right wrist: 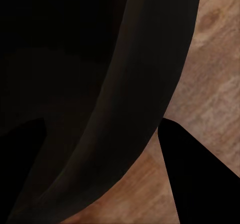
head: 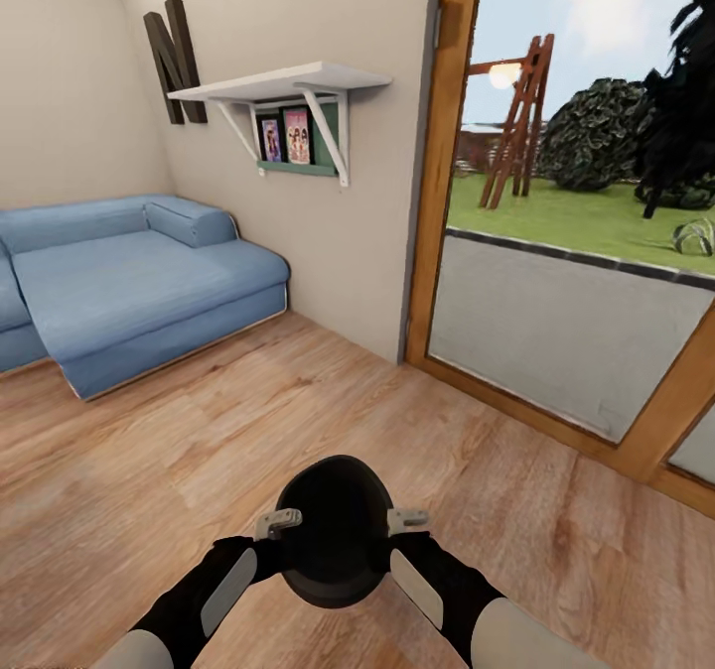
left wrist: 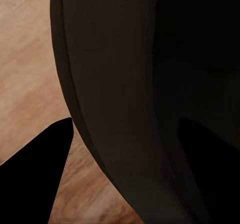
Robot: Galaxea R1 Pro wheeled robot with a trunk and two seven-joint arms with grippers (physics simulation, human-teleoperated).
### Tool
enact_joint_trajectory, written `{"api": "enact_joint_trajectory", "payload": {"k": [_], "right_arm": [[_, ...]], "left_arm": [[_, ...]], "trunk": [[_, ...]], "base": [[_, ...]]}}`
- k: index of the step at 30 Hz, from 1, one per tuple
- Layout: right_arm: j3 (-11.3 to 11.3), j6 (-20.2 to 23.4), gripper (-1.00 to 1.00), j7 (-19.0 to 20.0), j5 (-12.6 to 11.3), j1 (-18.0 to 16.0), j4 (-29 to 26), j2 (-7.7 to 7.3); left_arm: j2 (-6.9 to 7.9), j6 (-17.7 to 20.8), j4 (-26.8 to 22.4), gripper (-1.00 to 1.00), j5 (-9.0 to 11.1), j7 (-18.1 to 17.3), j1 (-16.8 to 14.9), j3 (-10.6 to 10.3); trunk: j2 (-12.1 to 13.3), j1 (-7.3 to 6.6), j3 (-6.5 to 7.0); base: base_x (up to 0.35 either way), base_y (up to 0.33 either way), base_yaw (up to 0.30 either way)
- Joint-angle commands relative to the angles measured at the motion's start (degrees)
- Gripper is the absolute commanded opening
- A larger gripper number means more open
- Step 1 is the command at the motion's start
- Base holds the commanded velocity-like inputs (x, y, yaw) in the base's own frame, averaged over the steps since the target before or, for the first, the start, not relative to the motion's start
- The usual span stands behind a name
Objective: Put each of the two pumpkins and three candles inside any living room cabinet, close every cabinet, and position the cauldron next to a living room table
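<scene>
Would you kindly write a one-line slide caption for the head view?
Both pincers, left and right, grip the black cauldron over wood floor, near a blue sofa.

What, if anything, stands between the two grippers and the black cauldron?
Nothing visible does. The cauldron sits between the left gripper and the right gripper, one at each side, and both wrist views show its dark wall right at the fingers.

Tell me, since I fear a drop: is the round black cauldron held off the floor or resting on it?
Held, apparently: the round black cauldron sits between the left gripper and right gripper. Floor contact underneath: cannot tell.
</scene>
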Motion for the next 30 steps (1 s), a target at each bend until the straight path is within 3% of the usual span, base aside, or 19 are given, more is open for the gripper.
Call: {"api": "enact_joint_trajectory", "payload": {"k": [1, 18, 30], "right_arm": [[0.1, -0.13, -1.0, -0.46, -0.32, -0.1, -1.36, -0.06], [0.1, -0.04, -1.0, -0.46, -0.32, -0.1, -1.36, -0.06], [0.1, -0.14, -1.0, -0.47, -0.25, -0.1, -1.45, -0.04]], "left_arm": [[0.14, 0.2, -0.07, -1.0, 0.2, 0.53, -0.03, -0.15], [0.11, 0.15, -0.07, -1.0, 0.16, 0.53, -0.03, -0.15], [0.12, 0.18, -0.07, -1.0, 0.19, 0.53, -0.03, -0.15]], "trunk": [[0.39, -0.24, 0.13], [0.39, -0.24, -0.3], [0.39, -0.24, -0.41]], "base": [[0.0, 0.0, 0.077], [-0.004, 0.0, 0.008], [-0.216, 0.0, 0.052]]}}
